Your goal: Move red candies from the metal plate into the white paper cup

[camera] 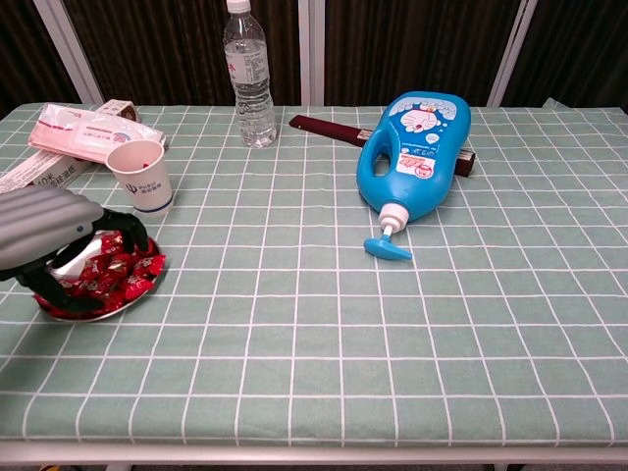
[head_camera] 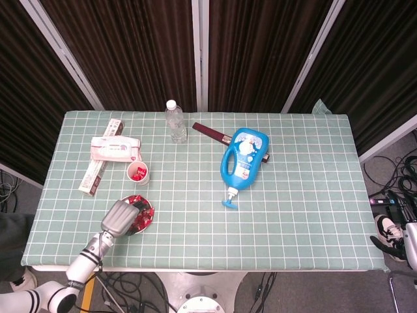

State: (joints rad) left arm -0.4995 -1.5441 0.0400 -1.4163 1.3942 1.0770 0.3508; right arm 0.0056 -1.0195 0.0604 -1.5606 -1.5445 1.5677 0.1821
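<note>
A metal plate [head_camera: 150, 208] [camera: 96, 313] heaped with red candies [head_camera: 141, 220] [camera: 120, 274] lies near the table's front left corner. My left hand [head_camera: 120, 217] [camera: 47, 234] hovers low over the plate's left half, fingers curled down among the candies. The palm hides whether any candy is pinched. Just behind the plate stands the white paper cup [head_camera: 138, 173] [camera: 140, 175], upright, with a few red candies inside in the head view. My right hand shows only at the far right edge of the head view, beside the table.
A pink wipes pack [head_camera: 115, 149] [camera: 90, 129] and a long carton [head_camera: 95, 171] lie behind the cup. A water bottle [camera: 248, 74] stands at the back. A blue pump bottle [camera: 416, 152] lies on a dark red box [camera: 322, 128] mid-table.
</note>
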